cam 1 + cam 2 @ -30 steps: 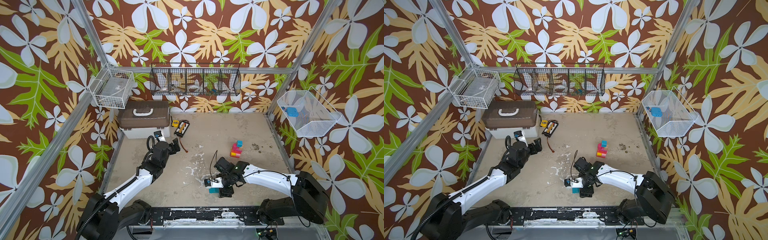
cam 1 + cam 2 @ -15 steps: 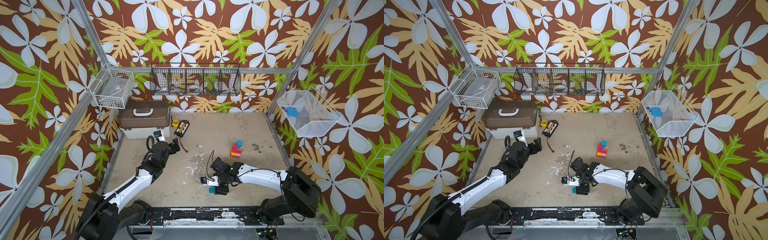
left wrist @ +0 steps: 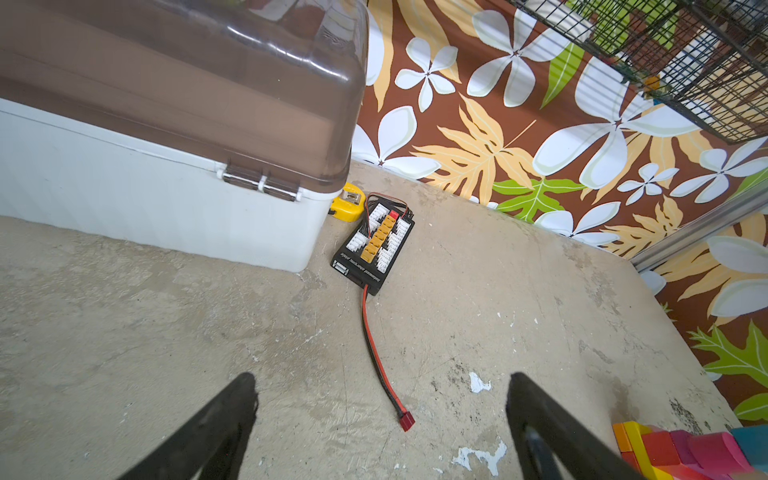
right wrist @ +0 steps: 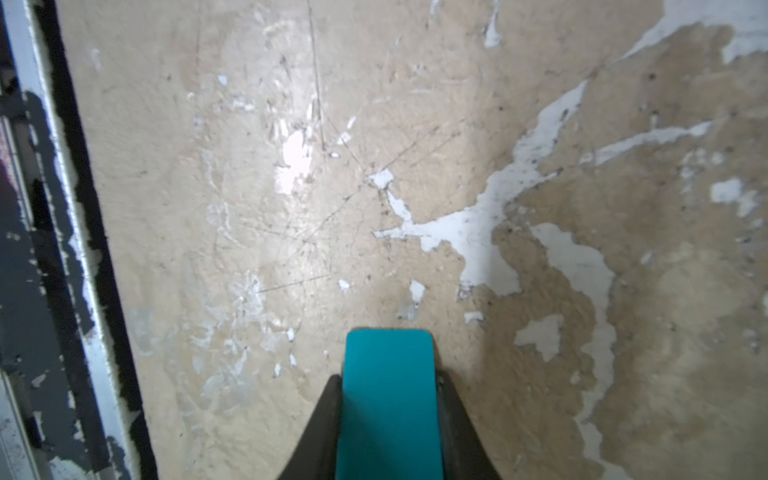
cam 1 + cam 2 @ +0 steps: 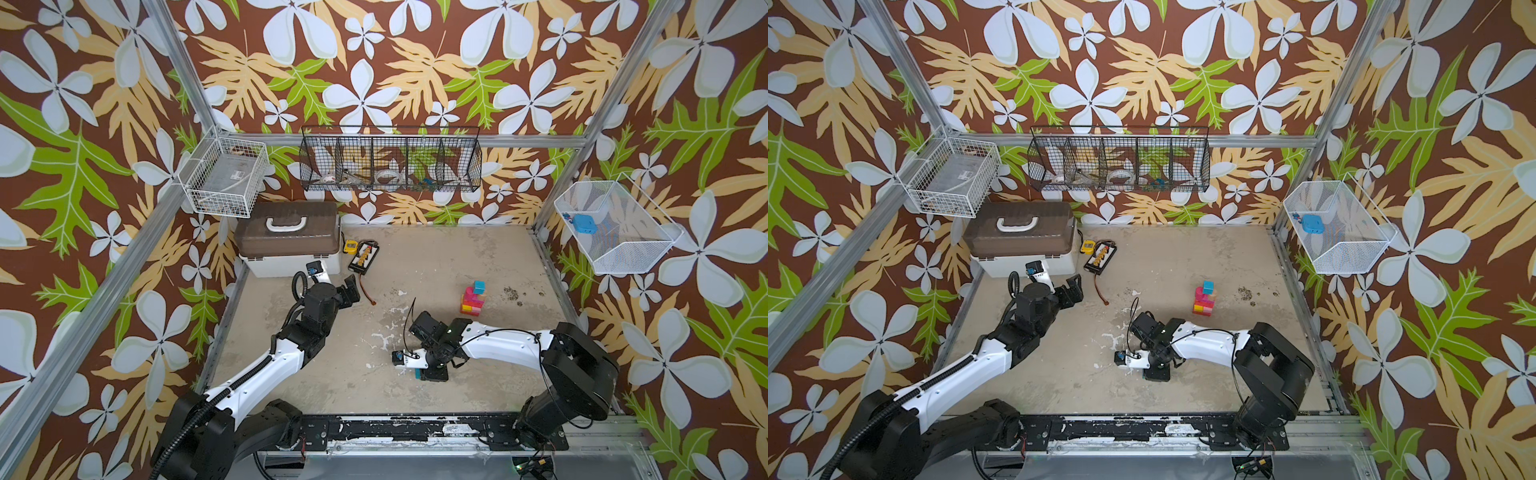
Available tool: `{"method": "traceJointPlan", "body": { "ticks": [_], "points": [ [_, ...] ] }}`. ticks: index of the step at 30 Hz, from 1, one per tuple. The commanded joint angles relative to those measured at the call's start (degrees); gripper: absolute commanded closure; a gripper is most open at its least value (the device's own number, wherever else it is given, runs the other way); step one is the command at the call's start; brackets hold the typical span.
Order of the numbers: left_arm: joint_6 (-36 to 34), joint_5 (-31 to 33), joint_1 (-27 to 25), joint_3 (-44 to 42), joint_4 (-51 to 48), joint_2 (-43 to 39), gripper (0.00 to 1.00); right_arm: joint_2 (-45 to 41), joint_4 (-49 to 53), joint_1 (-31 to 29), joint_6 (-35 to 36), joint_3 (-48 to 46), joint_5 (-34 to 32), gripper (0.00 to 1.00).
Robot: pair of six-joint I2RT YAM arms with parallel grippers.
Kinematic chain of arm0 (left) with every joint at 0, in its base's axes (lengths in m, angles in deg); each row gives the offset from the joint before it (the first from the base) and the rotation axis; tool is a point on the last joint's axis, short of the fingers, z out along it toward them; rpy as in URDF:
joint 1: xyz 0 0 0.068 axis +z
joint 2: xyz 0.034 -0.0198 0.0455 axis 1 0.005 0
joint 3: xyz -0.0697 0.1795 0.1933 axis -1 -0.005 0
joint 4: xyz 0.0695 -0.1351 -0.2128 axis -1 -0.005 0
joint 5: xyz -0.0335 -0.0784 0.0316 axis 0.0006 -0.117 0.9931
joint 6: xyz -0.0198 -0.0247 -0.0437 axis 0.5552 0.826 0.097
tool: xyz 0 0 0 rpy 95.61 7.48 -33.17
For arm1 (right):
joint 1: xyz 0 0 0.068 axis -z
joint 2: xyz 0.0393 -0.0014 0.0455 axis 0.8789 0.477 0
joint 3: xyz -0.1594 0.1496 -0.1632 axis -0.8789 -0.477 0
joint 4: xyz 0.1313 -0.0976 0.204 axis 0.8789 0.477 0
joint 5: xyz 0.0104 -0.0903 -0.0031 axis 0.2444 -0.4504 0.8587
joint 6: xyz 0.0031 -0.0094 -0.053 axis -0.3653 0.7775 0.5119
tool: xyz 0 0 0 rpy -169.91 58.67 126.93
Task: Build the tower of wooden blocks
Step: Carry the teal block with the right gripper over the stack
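**Right pincer (image 4: 388, 384) clamped on teal block (image 4: 390, 399); left pincer (image 3: 381, 378) wide and empty.**

The right pincer's fingers (image 4: 326, 419) press both side faces of the teal block, low over the desk (image 5: 457, 257) near its front edge. Whether the block touches the desk cannot be determined. The tower (image 5: 471, 299) stands well apart, toward the back right. The lid of the toolbox (image 5: 289, 237) is down. The white mesh basket (image 5: 615, 245) holds a blue case (image 5: 584, 224). The right arm (image 5: 503, 351) lies low with its wrist bent downward. The left arm (image 5: 270, 365) extends toward the toolbox.
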Motion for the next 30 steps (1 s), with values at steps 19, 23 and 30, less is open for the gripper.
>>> {"method": "traceJointPlan", "body": {
  "ticks": [19, 23, 30],
  "points": [
    [0.0, 0.6, 0.1, -0.1, 0.3, -0.9, 0.05, -10.4, 20.3, 6.2, 8.2, 20.7, -6.9, 0.99],
    [0.1, 0.7, 0.1, 0.0, 0.2, -0.9, 0.05, -9.3, 26.1, 11.7, 12.8, 25.7, -6.1, 1.0],
    [0.1, 0.6, 0.1, 0.0, 0.3, -0.6, 0.05, -7.3, 32.8, 20.3, 21.0, 29.2, -6.8, 1.0]
  ]
}}
